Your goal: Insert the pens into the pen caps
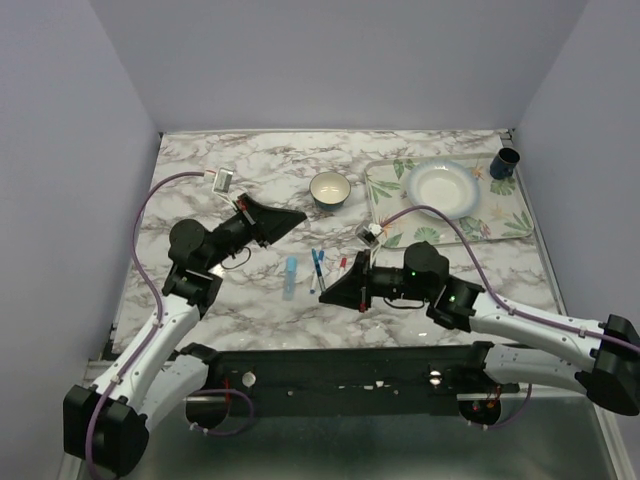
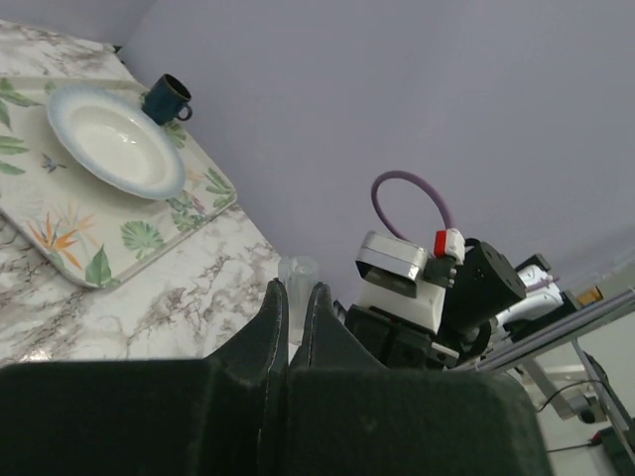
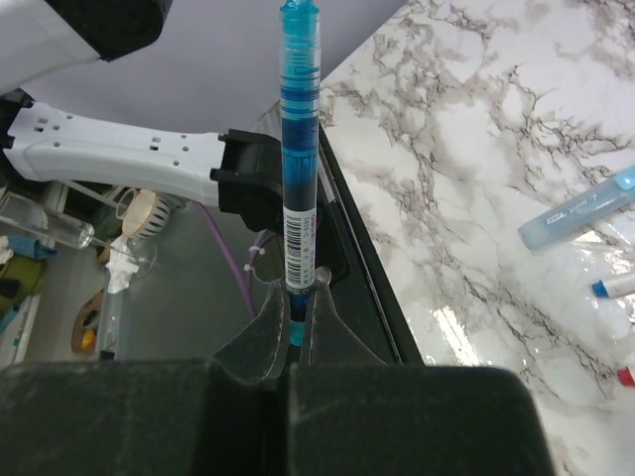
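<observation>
My right gripper [image 3: 300, 297] is shut on the lower end of a blue pen [image 3: 298, 149] with a barcode label. The pen sticks straight out beyond the fingertips, over the table. My left gripper [image 2: 295, 297] is shut on a small translucent pen cap [image 2: 298, 276], whose open end pokes out past the fingertips. In the top view the left gripper [image 1: 298, 215] points right and the right gripper [image 1: 323, 294] points left, a short way apart. Between them on the marble lie a light blue piece [image 1: 290, 276], a white pen with blue tips [image 1: 317, 268] and a red-tipped one [image 1: 342, 262].
A small bowl [image 1: 330, 190] stands behind the pens. At the back right a floral tray [image 1: 505, 218] holds a white plate [image 1: 440, 187], with a dark blue cup [image 1: 505, 162] at its far corner. Grey walls enclose the table.
</observation>
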